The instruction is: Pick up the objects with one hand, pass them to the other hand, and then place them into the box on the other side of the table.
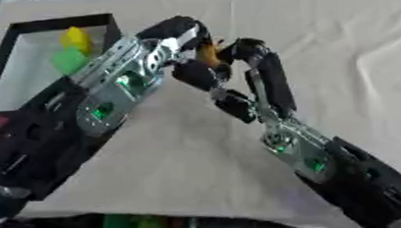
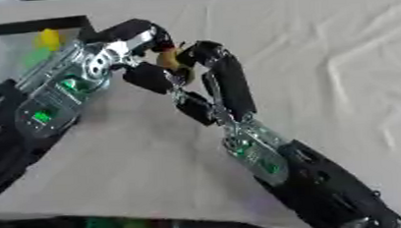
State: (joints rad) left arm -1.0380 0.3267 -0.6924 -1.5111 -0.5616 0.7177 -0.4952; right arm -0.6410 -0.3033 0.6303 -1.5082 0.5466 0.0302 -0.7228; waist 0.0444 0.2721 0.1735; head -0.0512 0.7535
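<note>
Here the two hands meet above the cloth-covered table point(image 1: 338, 40), just right of the black box point(image 1: 7, 52) at the far left. Between them sits a small orange object point(image 1: 207, 54), touching both; its long axis seems to run roughly upright in view, though its shape is mostly hidden and which end is which cannot be told. The left hand point(image 1: 176, 36) has its fingers curled round the upper side of the orange object, and the right hand point(image 1: 251, 59) reaches up from the lower right with its fingers bent against the same piece. Inside the box lie a yellow block point(image 1: 76, 38) and, just below it, a green block point(image 1: 68, 60)
</note>
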